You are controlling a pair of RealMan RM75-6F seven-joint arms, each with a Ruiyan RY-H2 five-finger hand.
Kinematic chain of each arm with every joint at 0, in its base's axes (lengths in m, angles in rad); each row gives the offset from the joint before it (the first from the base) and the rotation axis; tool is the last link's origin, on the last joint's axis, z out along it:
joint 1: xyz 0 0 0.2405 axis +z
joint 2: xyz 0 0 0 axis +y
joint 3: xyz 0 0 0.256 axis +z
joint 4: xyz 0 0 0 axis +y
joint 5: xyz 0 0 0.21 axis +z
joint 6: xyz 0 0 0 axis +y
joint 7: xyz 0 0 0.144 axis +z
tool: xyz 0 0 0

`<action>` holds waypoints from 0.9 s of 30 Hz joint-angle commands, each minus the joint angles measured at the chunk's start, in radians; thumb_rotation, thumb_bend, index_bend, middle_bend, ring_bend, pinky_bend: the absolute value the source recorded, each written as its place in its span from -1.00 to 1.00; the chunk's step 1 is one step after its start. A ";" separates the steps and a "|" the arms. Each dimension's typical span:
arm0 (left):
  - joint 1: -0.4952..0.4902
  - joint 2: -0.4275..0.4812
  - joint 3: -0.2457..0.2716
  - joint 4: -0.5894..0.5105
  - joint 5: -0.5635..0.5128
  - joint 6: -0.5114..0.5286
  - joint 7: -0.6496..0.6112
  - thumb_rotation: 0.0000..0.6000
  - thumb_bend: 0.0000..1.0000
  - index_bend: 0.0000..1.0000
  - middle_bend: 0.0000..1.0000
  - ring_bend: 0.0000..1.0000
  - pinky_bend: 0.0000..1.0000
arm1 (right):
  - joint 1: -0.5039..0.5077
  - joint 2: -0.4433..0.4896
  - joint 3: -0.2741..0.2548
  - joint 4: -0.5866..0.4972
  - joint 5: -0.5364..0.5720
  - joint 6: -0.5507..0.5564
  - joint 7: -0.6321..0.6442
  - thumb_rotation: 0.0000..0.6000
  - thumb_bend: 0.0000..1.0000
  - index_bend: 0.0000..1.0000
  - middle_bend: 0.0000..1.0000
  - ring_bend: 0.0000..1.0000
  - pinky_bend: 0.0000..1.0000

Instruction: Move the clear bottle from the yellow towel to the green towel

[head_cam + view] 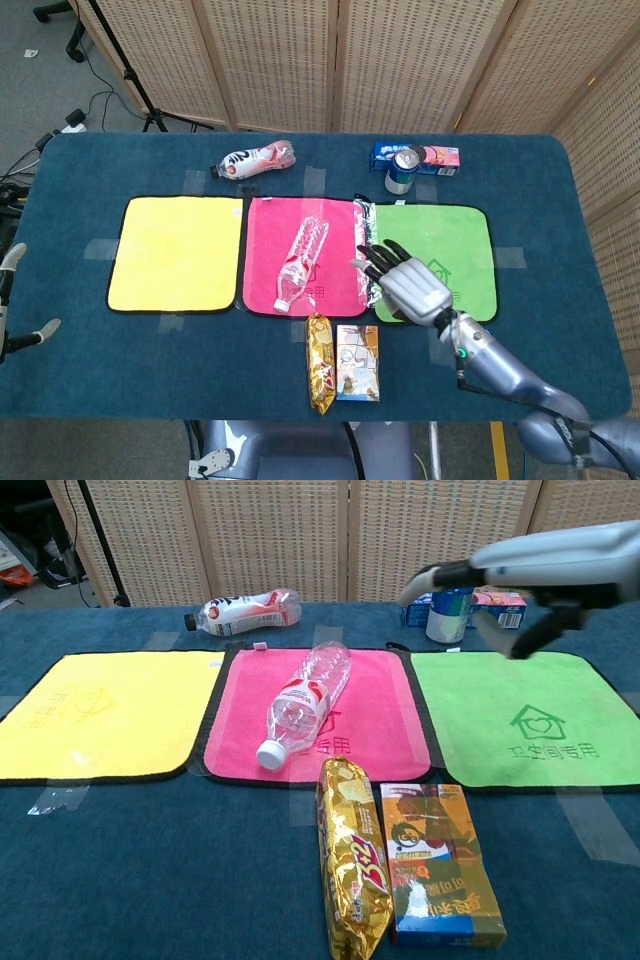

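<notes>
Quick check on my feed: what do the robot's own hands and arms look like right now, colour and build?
The right hand has a silver-grey ribbed back and black fingers; its silver-grey forearm carries a small green light and a dark band near the wrist. Of the left hand, only dark fingers with pale grey tips show at the frame edge. No sleeves or loose cables show.

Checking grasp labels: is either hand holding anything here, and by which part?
Nothing is held. The right hand hangs open above the green towel; the clear plastic bottle lies untouched on the pink towel.
</notes>
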State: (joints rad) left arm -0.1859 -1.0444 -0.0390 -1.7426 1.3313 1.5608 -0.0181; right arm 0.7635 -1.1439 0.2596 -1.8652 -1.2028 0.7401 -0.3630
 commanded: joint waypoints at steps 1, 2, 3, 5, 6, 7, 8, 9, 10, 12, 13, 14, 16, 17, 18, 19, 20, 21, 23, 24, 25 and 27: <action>0.005 0.006 -0.013 -0.002 -0.010 -0.007 -0.012 1.00 -0.89 -1.00 -1.00 -1.00 -1.00 | 0.244 -0.233 0.046 0.172 0.230 -0.089 -0.203 1.00 1.00 -0.81 -1.00 -1.00 -1.00; 0.008 0.007 -0.018 -0.001 -0.014 -0.009 -0.015 1.00 -0.89 -1.00 -1.00 -1.00 -1.00 | 0.288 -0.272 0.043 0.205 0.274 -0.085 -0.239 1.00 1.00 -0.79 -1.00 -1.00 -1.00; 0.009 0.007 -0.021 0.000 -0.017 -0.012 -0.016 1.00 -0.89 -1.00 -1.00 -1.00 -1.00 | 0.320 -0.301 0.041 0.229 0.303 -0.082 -0.262 1.00 1.00 -0.76 -1.00 -1.00 -1.00; 0.011 0.007 -0.026 0.001 -0.021 -0.020 -0.018 1.00 -0.89 -1.00 -1.00 -1.00 -1.00 | 0.371 -0.344 0.034 0.269 0.352 -0.073 -0.299 1.00 1.00 -0.72 -1.00 -1.00 -1.00; 0.011 0.006 -0.029 0.002 -0.024 -0.025 -0.019 1.00 -0.89 -1.00 -1.00 -1.00 -1.00 | 0.396 -0.365 0.030 0.291 0.370 -0.070 -0.315 1.00 1.00 -0.69 -1.00 -1.00 -1.00; 0.011 0.005 -0.031 0.003 -0.028 -0.031 -0.019 1.00 -0.88 -1.00 -1.00 -1.00 -1.00 | 0.420 -0.389 0.027 0.318 0.383 -0.066 -0.331 1.00 1.00 -0.67 -0.99 -1.00 -1.00; 0.010 0.005 -0.033 0.004 -0.031 -0.038 -0.017 1.00 -0.88 -1.00 -1.00 -1.00 -1.00 | 0.445 -0.413 0.023 0.347 0.400 -0.063 -0.349 1.00 1.00 -0.65 -0.98 -1.00 -1.00; 0.009 0.005 -0.035 0.005 -0.035 -0.048 -0.016 1.00 -0.87 -1.00 -1.00 -1.00 -1.00 | 0.478 -0.447 0.018 0.387 0.428 -0.059 -0.370 1.00 1.00 -0.63 -0.97 -1.00 -1.00; 0.009 0.006 -0.037 0.005 -0.038 -0.055 -0.015 1.00 -0.87 -1.00 -1.00 -1.00 -1.00 | 0.501 -0.472 0.017 0.417 0.451 -0.056 -0.383 1.00 1.00 -0.63 -0.96 -1.00 -1.00; 0.009 0.006 -0.043 0.004 -0.042 -0.062 -0.011 1.00 -0.87 -1.00 -1.00 -1.00 -1.00 | 0.552 -0.531 0.011 0.489 0.503 -0.052 -0.411 1.00 1.00 -0.62 -0.93 -1.00 -1.00; 0.010 0.005 -0.045 0.004 -0.044 -0.063 -0.009 1.00 -0.87 -1.00 -1.00 -1.00 -1.00 | 0.571 -0.553 0.008 0.517 0.522 -0.050 -0.423 1.00 1.00 -0.61 -0.91 -1.00 -1.00; 0.011 0.004 -0.048 0.004 -0.045 -0.064 -0.007 1.00 -0.87 -1.00 -1.00 -1.00 -1.00 | 0.586 -0.572 0.005 0.542 0.540 -0.047 -0.431 1.00 1.00 -0.61 -0.90 -1.00 -1.00; 0.012 0.003 -0.052 0.005 -0.050 -0.072 -0.004 1.00 -0.87 -1.00 -1.00 -1.00 -1.00 | 0.615 -0.604 -0.003 0.587 0.586 -0.045 -0.447 1.00 1.00 -0.61 -0.88 -1.00 -1.00; 0.012 0.003 -0.054 0.006 -0.054 -0.077 -0.005 1.00 -0.87 -1.00 -1.00 -1.00 -1.00 | 0.627 -0.615 -0.006 0.604 0.607 -0.045 -0.455 1.00 1.00 -0.61 -0.88 -1.00 -1.00; 0.011 0.003 -0.055 0.006 -0.056 -0.081 -0.005 1.00 -0.87 -1.00 -1.00 -1.00 -1.00 | 0.634 -0.621 -0.009 0.615 0.621 -0.046 -0.461 1.00 1.00 -0.61 -0.87 -1.00 -0.99; 0.011 0.003 -0.057 0.008 -0.061 -0.086 -0.006 1.00 -0.87 -1.00 -1.00 -1.00 -1.00 | 0.645 -0.630 -0.012 0.631 0.642 -0.047 -0.469 1.00 1.00 -0.61 -0.86 -1.00 -0.98; 0.011 0.004 -0.059 0.008 -0.065 -0.090 -0.006 1.00 -0.86 -1.00 -1.00 -1.00 -1.00 | 0.653 -0.635 -0.014 0.640 0.656 -0.048 -0.474 1.00 1.00 -0.61 -0.85 -1.00 -0.97; 0.011 0.004 -0.060 0.009 -0.068 -0.094 -0.007 1.00 -0.86 -1.00 -1.00 -1.00 -1.00 | 0.659 -0.639 -0.016 0.649 0.669 -0.049 -0.479 1.00 1.00 -0.61 -0.84 -1.00 -0.96; 0.010 0.007 -0.065 0.011 -0.079 -0.107 -0.007 1.00 -0.85 -1.00 -1.00 -1.00 -1.00 | 0.680 -0.652 -0.023 0.679 0.710 -0.055 -0.492 1.00 1.00 -0.61 -0.83 -1.00 -0.95; 0.010 0.008 -0.068 0.011 -0.083 -0.112 -0.007 1.00 -0.85 -1.00 -1.00 -1.00 -1.00 | 0.689 -0.656 -0.028 0.689 0.728 -0.059 -0.499 1.00 1.00 -0.61 -0.82 -1.00 -0.94; 0.010 0.009 -0.070 0.011 -0.087 -0.116 -0.010 1.00 -0.84 -1.00 -1.00 -1.00 -1.00 | 0.697 -0.658 -0.033 0.697 0.747 -0.064 -0.507 1.00 1.00 -0.60 -0.80 -1.00 -0.92; 0.010 0.010 -0.075 0.012 -0.093 -0.123 -0.013 1.00 -0.84 -1.00 -1.00 -1.00 -1.00 | 0.712 -0.659 -0.049 0.708 0.782 -0.069 -0.525 1.00 1.00 -0.58 -0.76 -1.00 -0.88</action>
State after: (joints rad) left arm -0.1762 -1.0353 -0.1127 -1.7313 1.2402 1.4396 -0.0304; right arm 1.4578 -1.7964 0.2263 -1.1713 -0.4482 0.6786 -0.8696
